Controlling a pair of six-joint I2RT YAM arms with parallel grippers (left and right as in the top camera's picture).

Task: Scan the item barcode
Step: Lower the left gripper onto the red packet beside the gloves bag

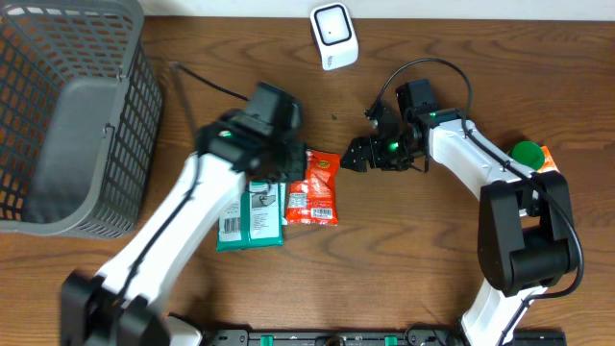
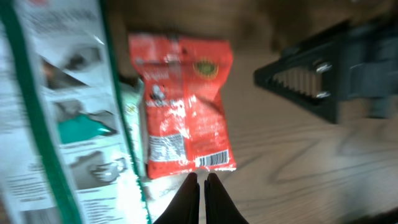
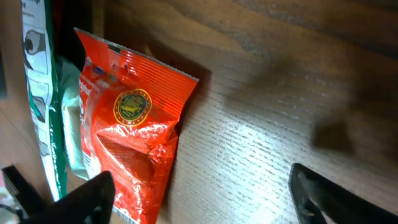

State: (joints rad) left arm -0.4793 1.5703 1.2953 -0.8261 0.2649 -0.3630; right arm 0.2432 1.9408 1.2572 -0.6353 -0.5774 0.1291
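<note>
Red packet (image 2: pixel 183 106) lay flat on bench (image 2: pixel 311 168); left tool (image 2: pixel 200 186) pressed together at its edge, right tool (image 3: pixel 202 190) spread. Grip might miss thin film.

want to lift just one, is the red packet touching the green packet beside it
Touching. The left wrist view shows the red packet lying over the edge of the green packet, no gap between them.

Overhead top-down, wrists close (red packet (image 1: pixel 313 189) shared)
</note>
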